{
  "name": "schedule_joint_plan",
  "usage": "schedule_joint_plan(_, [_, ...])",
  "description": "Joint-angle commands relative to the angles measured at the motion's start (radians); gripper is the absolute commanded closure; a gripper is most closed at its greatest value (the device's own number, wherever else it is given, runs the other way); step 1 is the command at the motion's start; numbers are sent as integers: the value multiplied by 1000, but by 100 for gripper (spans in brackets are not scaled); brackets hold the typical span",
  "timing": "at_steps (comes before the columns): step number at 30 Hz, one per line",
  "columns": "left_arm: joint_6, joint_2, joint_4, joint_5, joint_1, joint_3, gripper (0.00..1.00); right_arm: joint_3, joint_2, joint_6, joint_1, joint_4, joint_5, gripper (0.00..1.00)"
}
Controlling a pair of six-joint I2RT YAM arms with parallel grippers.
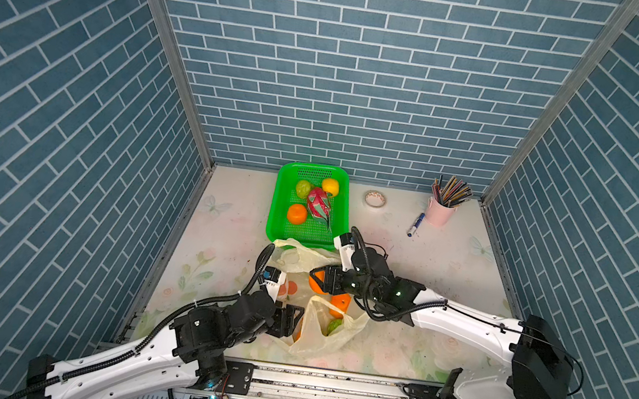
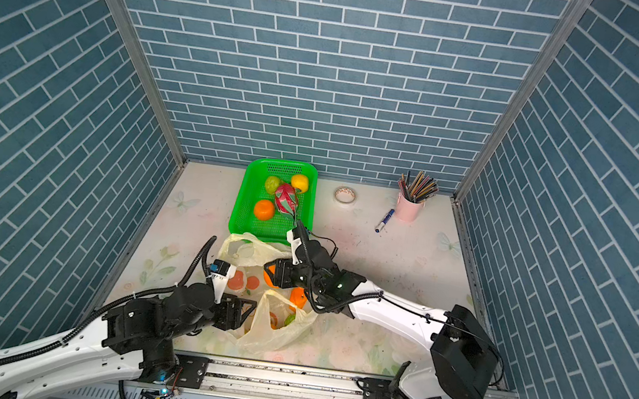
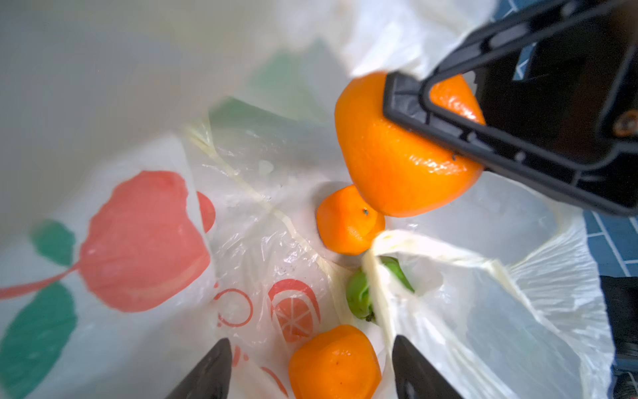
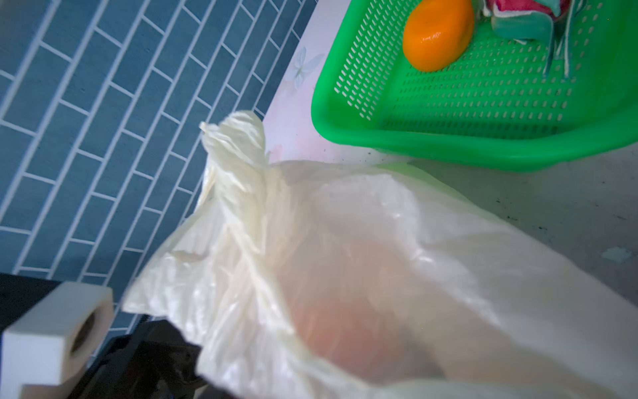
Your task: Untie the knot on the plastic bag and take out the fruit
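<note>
The pale floral-printed tabletop (image 1: 421, 306) carries all items.

The thin translucent pale-yellow plastic bag (image 1: 319, 332) lies crumpled at 7 o'clock from the tabletop centre in both top views. It is at 6 o'clock from the bright green perforated plastic basket (image 1: 277, 220), and its far edge reaches the basket's near rim. The bag mouth is spread open. The film is wrinkled and glossy. It is printed with a flat red fruit picture (image 3: 145, 241) with green leaves and an orange-slice outline.

The left claw (image 1: 293, 322) sits at the bag's 9 o'clock edge, fingers spread wide, gripping nothing. The right claw (image 1: 315, 280) reaches in from 3 o'clock and is clamped on a round glossy held orange (image 3: 390, 165) over the open mouth.

Fruit inside the bag:
- a second orange (image 3: 348, 221);
- a third orange (image 3: 335, 362), just ahead of the left claw's fingertips;
- a green fruit (image 3: 359, 297), partly under a fold of film.

Fruit in the basket:
- a pink-red dragon fruit (image 1: 318, 203) with green scales;
- a basket orange (image 1: 297, 213);
- a green round fruit (image 1: 303, 189);
- a yellow round fruit (image 1: 330, 186).

One twisted, crumpled pale-yellow handle strip (image 4: 238, 148) stands loose and upright. An open handle loop (image 1: 294, 254) lies apart from it at the basket rim.
</note>
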Motion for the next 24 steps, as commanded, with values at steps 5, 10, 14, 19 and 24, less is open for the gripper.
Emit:
schedule_joint_plan(5, [74,-17,92,-21,-2,24,26,-4,-78,140,-27,108,-100,59])
schedule_joint_plan(10, [133,-52,154,-25,-2,54,26,-13,-127,172,-34,112,-147,59])
schedule_joint_plan(14, [220,-70,265,2,-2,62,26,-28,-171,208,-37,146,-175,59])
schedule_joint_plan(19, [325,-61,415,18,-2,81,25,-18,-222,216,-39,161,-160,60])
schedule_joint_plan(24, [488,-15,528,35,-3,119,15,16,-250,205,-48,158,-166,60])
